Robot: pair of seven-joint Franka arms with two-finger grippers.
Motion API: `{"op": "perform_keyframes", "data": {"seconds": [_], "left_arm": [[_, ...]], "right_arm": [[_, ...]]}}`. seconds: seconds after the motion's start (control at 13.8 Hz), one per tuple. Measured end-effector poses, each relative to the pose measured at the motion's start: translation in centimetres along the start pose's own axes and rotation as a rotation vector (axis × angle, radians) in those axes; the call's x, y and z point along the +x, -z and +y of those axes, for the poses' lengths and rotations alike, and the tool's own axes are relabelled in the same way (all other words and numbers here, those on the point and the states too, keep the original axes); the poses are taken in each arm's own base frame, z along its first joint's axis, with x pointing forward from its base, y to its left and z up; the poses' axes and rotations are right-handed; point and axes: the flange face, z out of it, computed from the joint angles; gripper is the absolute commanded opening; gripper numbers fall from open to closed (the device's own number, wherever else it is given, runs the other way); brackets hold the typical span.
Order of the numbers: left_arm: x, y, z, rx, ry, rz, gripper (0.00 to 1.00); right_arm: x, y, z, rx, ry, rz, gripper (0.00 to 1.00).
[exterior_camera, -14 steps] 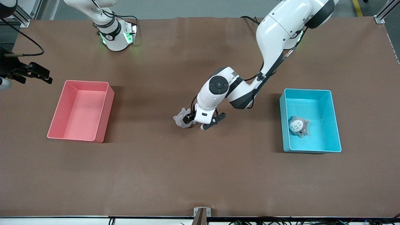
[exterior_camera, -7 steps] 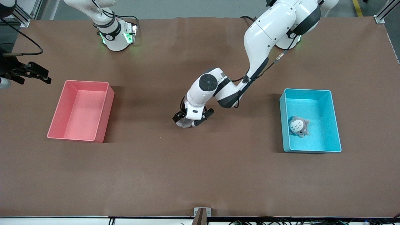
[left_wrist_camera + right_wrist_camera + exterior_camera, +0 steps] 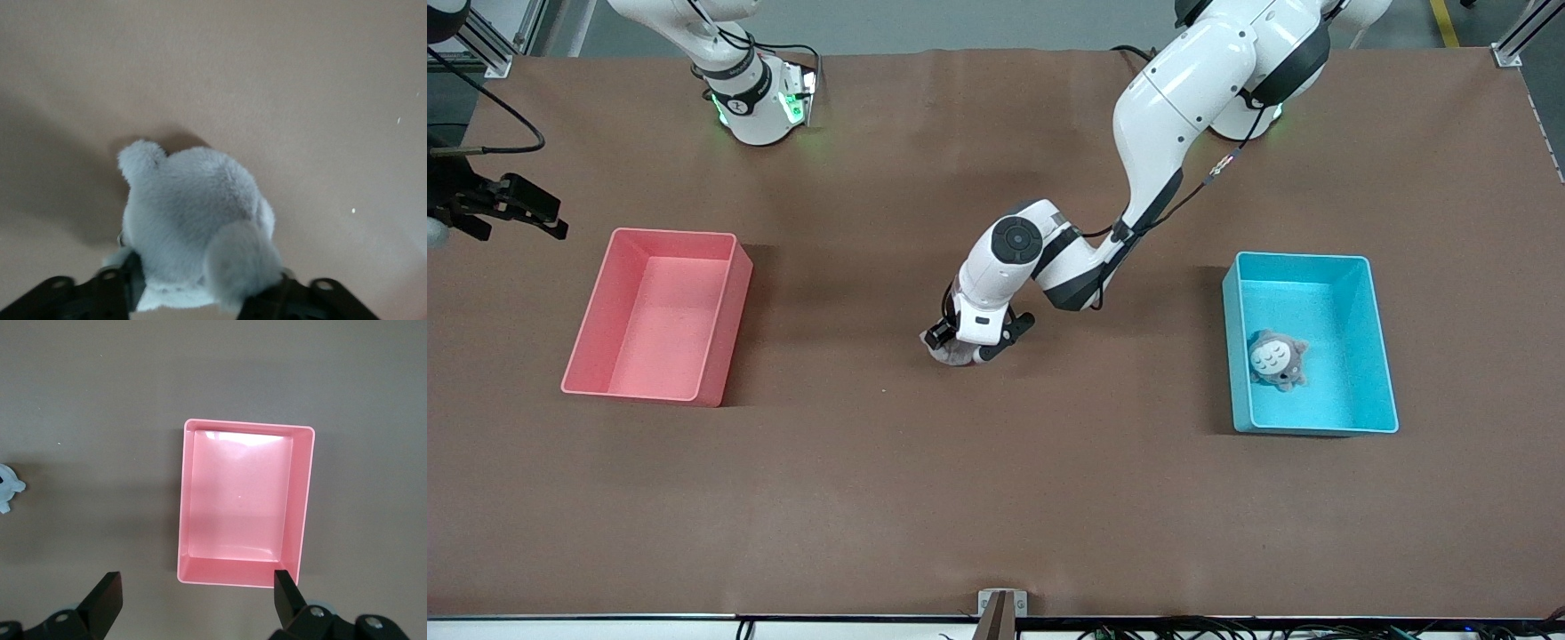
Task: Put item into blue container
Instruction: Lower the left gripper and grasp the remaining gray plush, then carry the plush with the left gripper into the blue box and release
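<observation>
Brown table [image 3: 996,498]: left claw [image 3: 969,345] around grey plush [image 3: 193,227]; no legible writing.

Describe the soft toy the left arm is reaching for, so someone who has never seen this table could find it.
Start at the brown table, roughly midway between the pink bin and the blue bin. There the left gripper is down around a small grey plush toy lying on the bare table. The other grey toy has a white face and lies inside the blue bin.
</observation>
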Motion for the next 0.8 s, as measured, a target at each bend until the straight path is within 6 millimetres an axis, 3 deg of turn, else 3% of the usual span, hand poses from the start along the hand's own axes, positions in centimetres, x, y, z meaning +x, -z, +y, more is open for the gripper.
{"op": "perform_keyframes", "data": {"seconds": [0.07,0.29,0.43,0.58,0.8], "left_arm": [[0.4,0.2,0.2,-0.004,0.002,0.007,0.01],[1.8,1.2,0.7,-0.013,0.006,0.036,0.00],[3.4,3.1,1.5,-0.008,0.013,0.067,0.00],[5.4,7.5,3.0,-0.018,0.033,0.097,0.00],[10.8,16.3,3.5,0.060,0.008,0.142,0.00]], "right_arm": [[0.0,0.0,0.0,0.000,0.000,-0.001,1.00],[-0.1,-0.2,0.0,0.001,0.000,-0.008,1.00],[-0.1,-0.7,0.0,0.001,-0.001,-0.019,1.00],[-0.2,-1.0,0.0,0.002,-0.001,-0.025,1.00],[-0.2,-1.1,0.1,0.002,-0.002,-0.028,1.00]]}}
